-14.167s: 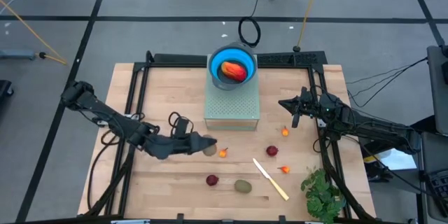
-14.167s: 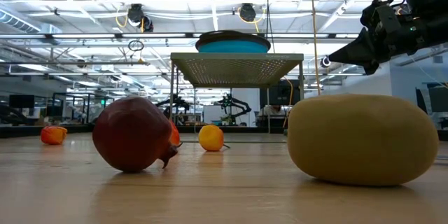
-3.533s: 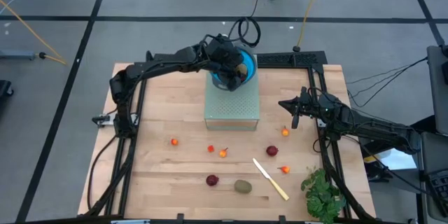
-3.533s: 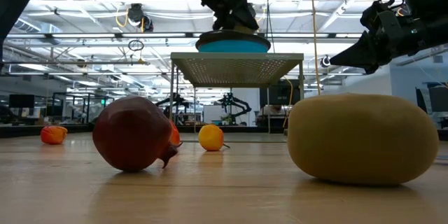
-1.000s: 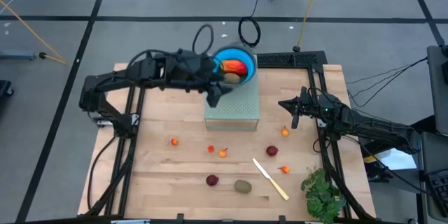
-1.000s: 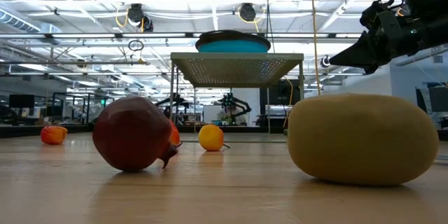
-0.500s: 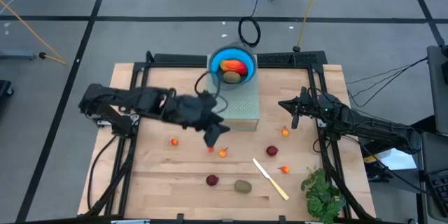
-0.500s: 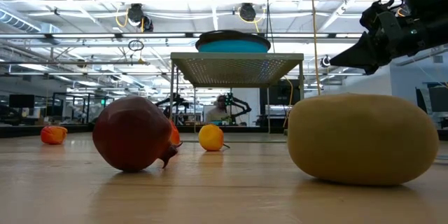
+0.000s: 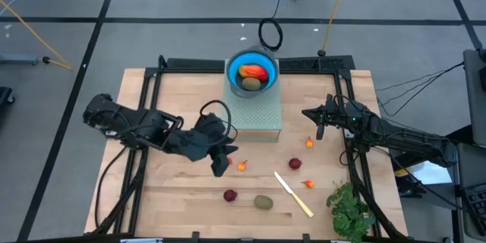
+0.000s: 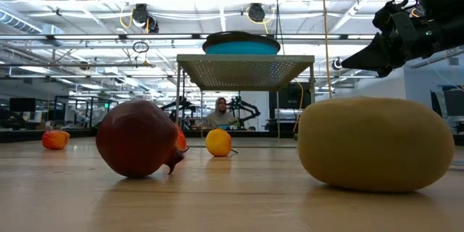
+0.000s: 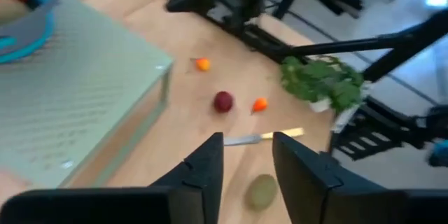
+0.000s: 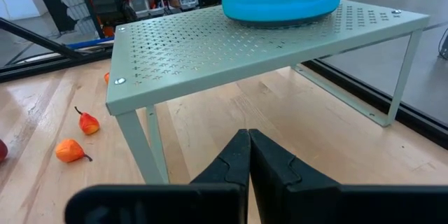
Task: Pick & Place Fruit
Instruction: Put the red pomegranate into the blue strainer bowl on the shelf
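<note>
A: Fruit first: where does it all sit?

B: A red-orange oval (image 9: 253, 71) and a kiwi-like piece (image 9: 250, 83) lie in the blue bowl (image 9: 232, 67), which stands on the perforated green stand (image 9: 253, 118), presumably the drop-off spot. Loose on the tabletop (image 9: 175, 205) are a dark red ball (image 9: 230, 195), another kiwi-like oval (image 9: 263, 202), a second dark red ball (image 9: 295, 164) and tiny orange bits (image 9: 242, 166).

A: And the left tool?

B: Left tool (image 9: 220, 162) hangs high over the tabletop beside that orange bit near the stand. In its wrist view the fingers (image 11: 210, 171) stand a little apart with nothing between them (likely lining up a small pick).

A: The right one?

B: Right tool (image 9: 320, 123) waits near the stand's right side, fingers pressed together and empty, clear of the left arm's working area. The cream knife (image 9: 293, 194) and leafy bunch (image 9: 349, 208) lie apart from the bowl.
</note>
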Motion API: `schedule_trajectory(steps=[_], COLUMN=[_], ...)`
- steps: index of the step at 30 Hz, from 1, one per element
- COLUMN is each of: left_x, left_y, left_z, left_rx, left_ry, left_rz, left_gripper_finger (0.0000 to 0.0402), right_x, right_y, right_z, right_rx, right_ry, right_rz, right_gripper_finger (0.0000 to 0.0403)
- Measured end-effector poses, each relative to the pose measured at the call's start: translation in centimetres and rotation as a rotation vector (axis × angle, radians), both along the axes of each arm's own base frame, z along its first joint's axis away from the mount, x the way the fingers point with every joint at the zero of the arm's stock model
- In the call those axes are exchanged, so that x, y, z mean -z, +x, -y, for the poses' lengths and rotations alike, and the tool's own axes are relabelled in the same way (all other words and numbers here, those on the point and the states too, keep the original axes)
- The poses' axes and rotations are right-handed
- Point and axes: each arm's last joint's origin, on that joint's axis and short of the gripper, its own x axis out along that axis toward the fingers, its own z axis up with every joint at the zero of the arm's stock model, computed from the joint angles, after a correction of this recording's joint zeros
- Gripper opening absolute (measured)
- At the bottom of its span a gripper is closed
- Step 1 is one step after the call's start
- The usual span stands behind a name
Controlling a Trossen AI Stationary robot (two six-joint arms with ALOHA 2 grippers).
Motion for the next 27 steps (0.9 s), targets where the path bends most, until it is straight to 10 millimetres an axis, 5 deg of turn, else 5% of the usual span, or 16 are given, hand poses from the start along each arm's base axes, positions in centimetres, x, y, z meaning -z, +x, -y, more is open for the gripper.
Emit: schedule_trajectory(steps=[10, 27], left_x=[2.7, 10.0], left_y=[-0.9, 3.1], left_z=[0.0, 2.8], left_rx=[-0.209, -0.203], left_ry=[-0.180, -0.442], left_rz=[-0.194, -0.492], left_gripper_finger=[0.0068, 0.0056], right_x=[0.0, 0.0], right_y=[0.0, 0.0], right_z=[0.0, 0.0], right_rx=[0.000, 0.000], right_ry=[0.000, -0.001], right_rz=[0.000, -0.001], right_gripper_finger=[0.0000, 0.0000])
